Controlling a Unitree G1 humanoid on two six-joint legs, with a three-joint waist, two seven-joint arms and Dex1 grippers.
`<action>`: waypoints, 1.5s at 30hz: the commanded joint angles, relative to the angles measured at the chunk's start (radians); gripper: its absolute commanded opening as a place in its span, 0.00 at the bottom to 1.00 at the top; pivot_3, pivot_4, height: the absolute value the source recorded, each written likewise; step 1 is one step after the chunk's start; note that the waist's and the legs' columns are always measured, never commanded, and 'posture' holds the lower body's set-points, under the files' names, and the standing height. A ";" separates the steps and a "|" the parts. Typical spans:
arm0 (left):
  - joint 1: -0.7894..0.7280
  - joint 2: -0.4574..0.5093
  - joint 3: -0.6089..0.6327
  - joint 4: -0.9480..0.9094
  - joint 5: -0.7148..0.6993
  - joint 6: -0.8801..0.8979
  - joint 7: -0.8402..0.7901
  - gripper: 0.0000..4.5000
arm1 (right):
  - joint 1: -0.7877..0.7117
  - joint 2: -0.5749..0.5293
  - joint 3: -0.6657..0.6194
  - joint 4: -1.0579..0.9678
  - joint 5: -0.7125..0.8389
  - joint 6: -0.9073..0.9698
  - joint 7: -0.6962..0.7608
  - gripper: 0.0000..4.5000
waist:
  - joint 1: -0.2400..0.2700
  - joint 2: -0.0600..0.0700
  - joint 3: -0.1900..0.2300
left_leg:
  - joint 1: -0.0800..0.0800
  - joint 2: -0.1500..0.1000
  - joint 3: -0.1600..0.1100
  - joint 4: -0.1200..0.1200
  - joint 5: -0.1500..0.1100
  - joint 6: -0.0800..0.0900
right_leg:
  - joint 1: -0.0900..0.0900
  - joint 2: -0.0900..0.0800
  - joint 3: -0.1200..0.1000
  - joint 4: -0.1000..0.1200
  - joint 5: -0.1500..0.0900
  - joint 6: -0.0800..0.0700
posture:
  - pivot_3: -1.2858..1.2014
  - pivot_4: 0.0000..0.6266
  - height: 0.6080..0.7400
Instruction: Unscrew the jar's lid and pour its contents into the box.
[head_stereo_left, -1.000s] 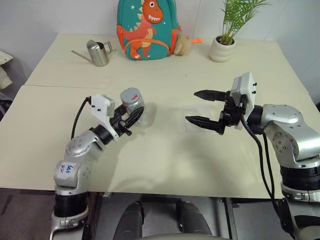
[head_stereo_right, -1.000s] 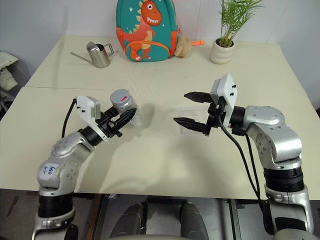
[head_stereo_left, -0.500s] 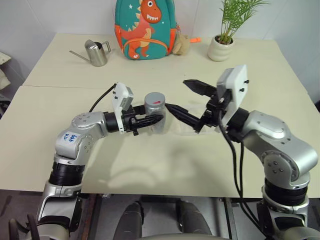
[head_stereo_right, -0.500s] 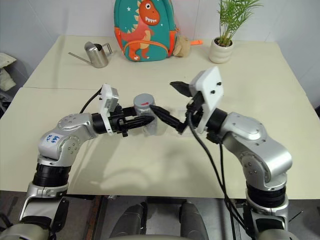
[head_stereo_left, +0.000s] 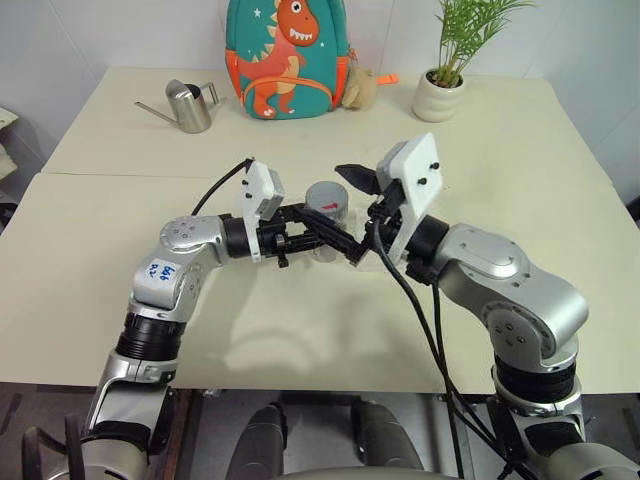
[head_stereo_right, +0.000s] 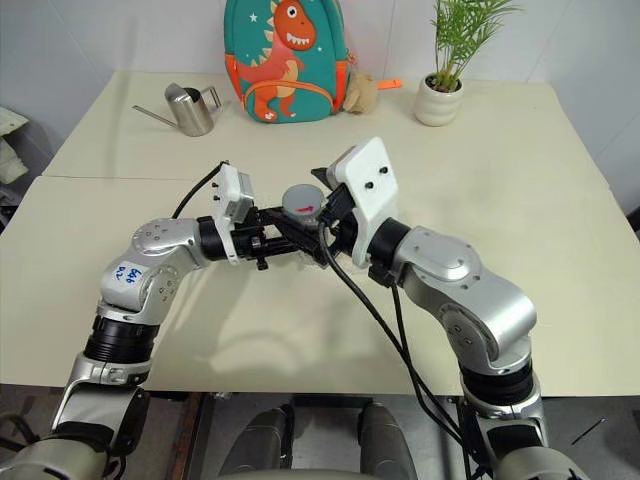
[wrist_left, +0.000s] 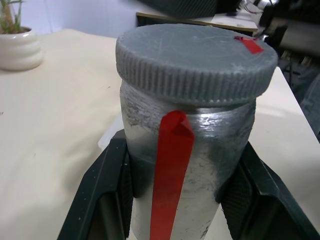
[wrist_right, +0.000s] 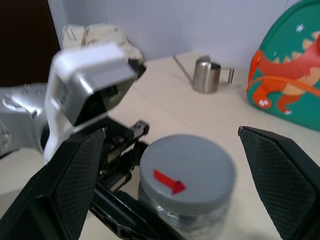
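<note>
My left gripper (wrist_left: 182, 145) is shut on the jar (wrist_left: 185, 170), a silvery cylinder with a red stripe, held upright above the middle of the table (head_stereo_left: 300, 330). Its black fingers (wrist_left: 100, 195) press on both sides of the body. The grey lid (wrist_right: 187, 172) with a small red mark sits on the jar. My right gripper (wrist_right: 171, 135) is open, and its fingers (wrist_right: 75, 175) stand wide on either side of the lid without touching it. The contents are hidden inside the jar. The box is hidden behind the arms.
At the back of the table stand a steel watering can (head_stereo_left: 190, 105), a dinosaur backpack (head_stereo_left: 285, 55) and a potted plant (head_stereo_left: 442, 90). Cables hang from both wrists.
The left gripper carried the jar to the right, toward the table's middle. The open right gripper swung left until its fingers flank the lid.
</note>
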 joint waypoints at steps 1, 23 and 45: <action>-0.018 0.001 0.008 -0.011 0.001 -0.016 -0.008 0.42 | -0.016 0.007 0.021 0.001 -0.038 -0.023 -0.004 1.00 | -0.002 0.000 0.000 | 0.000 0.000 0.000 0.000 0.000 0.000 | 0.000 0.000 0.000 0.000 0.000 0.000 | 0.52 0.24 1.00; 0.001 0.012 0.024 -0.039 -0.003 -0.022 -0.001 0.42 | -0.030 0.051 0.018 0.037 -0.063 -0.081 0.056 0.57 | -0.003 0.000 0.000 | 0.000 0.000 0.000 0.000 0.000 0.000 | -0.001 0.000 0.000 0.000 0.000 0.000 | 0.52 0.24 1.00; 0.043 0.065 0.049 -0.034 -0.023 -0.067 -0.114 0.42 | -0.035 -0.072 0.048 0.063 0.160 -0.141 0.641 0.57 | -0.003 0.000 0.000 | 0.000 0.000 0.000 -0.001 0.000 0.000 | 0.000 0.000 0.000 0.000 0.000 0.000 | 0.52 0.24 1.00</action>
